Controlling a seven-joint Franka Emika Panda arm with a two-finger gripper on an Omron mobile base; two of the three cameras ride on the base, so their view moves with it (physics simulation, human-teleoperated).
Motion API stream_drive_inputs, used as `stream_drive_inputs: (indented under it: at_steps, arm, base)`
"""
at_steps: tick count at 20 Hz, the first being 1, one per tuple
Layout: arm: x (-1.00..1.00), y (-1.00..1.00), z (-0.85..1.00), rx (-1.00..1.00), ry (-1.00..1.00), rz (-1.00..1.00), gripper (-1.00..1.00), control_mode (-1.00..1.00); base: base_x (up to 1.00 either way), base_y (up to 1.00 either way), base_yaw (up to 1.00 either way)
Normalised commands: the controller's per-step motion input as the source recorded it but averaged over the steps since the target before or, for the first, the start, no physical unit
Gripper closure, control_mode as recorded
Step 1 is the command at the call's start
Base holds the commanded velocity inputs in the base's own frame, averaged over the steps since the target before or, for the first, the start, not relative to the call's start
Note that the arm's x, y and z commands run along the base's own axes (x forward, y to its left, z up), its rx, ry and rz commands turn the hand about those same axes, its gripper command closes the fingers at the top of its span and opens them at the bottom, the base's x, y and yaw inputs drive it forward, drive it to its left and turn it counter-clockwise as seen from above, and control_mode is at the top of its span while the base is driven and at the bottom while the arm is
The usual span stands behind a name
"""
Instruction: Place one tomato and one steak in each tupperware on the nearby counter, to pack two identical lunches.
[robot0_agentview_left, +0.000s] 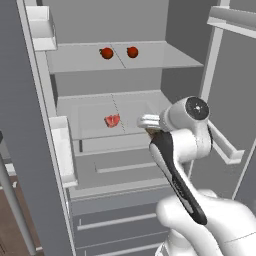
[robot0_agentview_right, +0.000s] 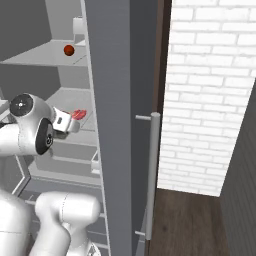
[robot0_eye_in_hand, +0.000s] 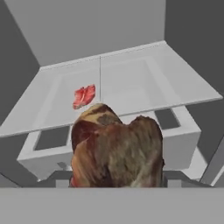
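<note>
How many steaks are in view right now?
2. One steak is in the gripper, at the fridge's front; the other lies on the lower shelf. More may be hidden.

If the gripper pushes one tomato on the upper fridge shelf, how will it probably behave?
The tomatoes look round and smooth, so a pushed one would likely roll rather than slide. The flat shelf shows no raised lip at its front, so it might roll off. Its glossy skin may slip between the fingers.
</note>
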Motion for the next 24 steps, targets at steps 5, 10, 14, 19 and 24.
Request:
stream_drive_inputs:
  at_steps: [5,10,14,19,24]
  arm:
    - [-1.00,-0.04,0.72,0.05,-0.02,0.09,1.00,-1.00]
    - [0.00,0.00,0.00,0.00,0.00,0.00,1.00,1.00]
    - [0.00,0.00,0.00,0.00,0.00,0.00,1.00,1.00]
    - [0.00,0.00,0.00,0.00,0.00,0.00,1.00,1.00]
    - [0.00,0.00,0.00,0.00,0.00,0.00,1.00,1.00]
  base:
    - [0.00,0.00,0.00]
    - [-1.00,-0.01,0.16]
    - [-0.96,0.39,0.24]
    - [-0.15,1.00,0.46]
    - [0.27,1.00,0.53]
